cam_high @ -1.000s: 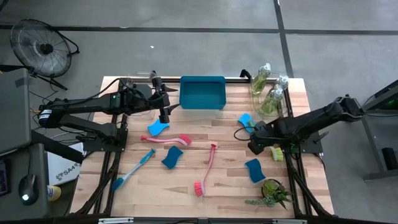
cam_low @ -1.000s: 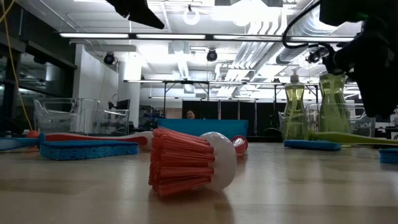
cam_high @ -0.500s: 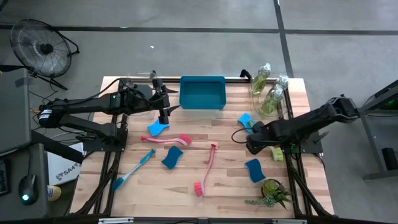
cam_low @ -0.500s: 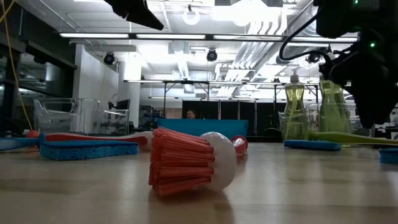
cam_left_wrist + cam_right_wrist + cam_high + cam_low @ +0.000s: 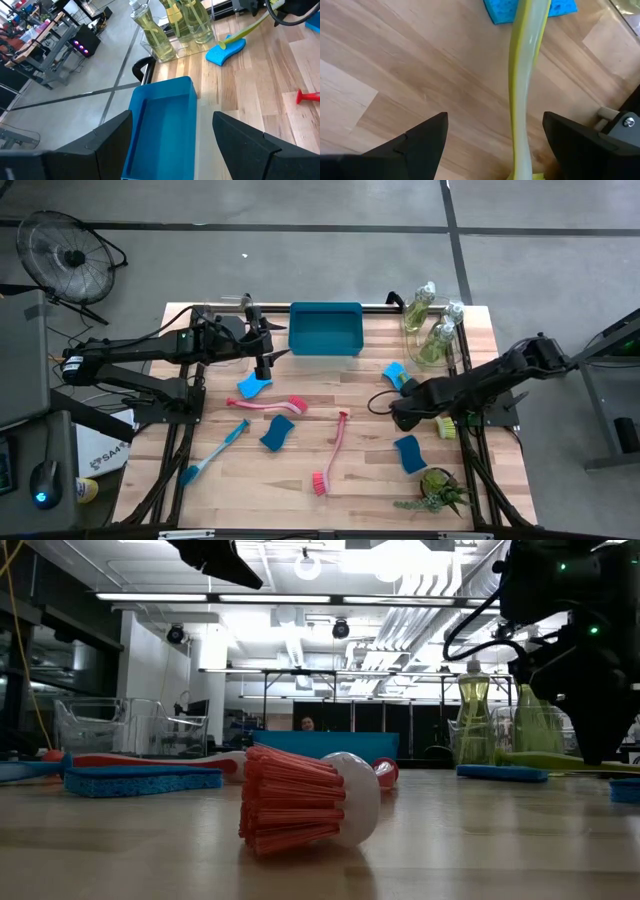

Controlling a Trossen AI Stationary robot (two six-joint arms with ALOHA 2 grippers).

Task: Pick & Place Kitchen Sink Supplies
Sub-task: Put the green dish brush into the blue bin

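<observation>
The right gripper (image 5: 492, 145) hangs low over the wooden bench (image 5: 370, 480), right above the yellow-green brush (image 5: 522, 95). Its fingers (image 5: 415, 142) are spread wide, one on each side of the brush handle, and hold nothing. The far end of the handle lies across a blue sponge (image 5: 530, 10).

The left gripper (image 5: 172, 145) waits in the air near the blue tray (image 5: 325, 328) at the back of the bench. Its fingers are spread too, and empty.

Three clear bottles (image 5: 430, 330) of yellow-green soap stand at the back right corner. A pink-red brush (image 5: 332, 452) lies in the middle, another pink-red brush (image 5: 268, 405) lies beside it, and a blue brush (image 5: 212, 452) lies to the left. More blue sponges (image 5: 278, 432) lie about. A small green plant (image 5: 438, 490) sits at the front right.

A white box (image 5: 100, 450) under the bench has some letters on it, too small to read well.
</observation>
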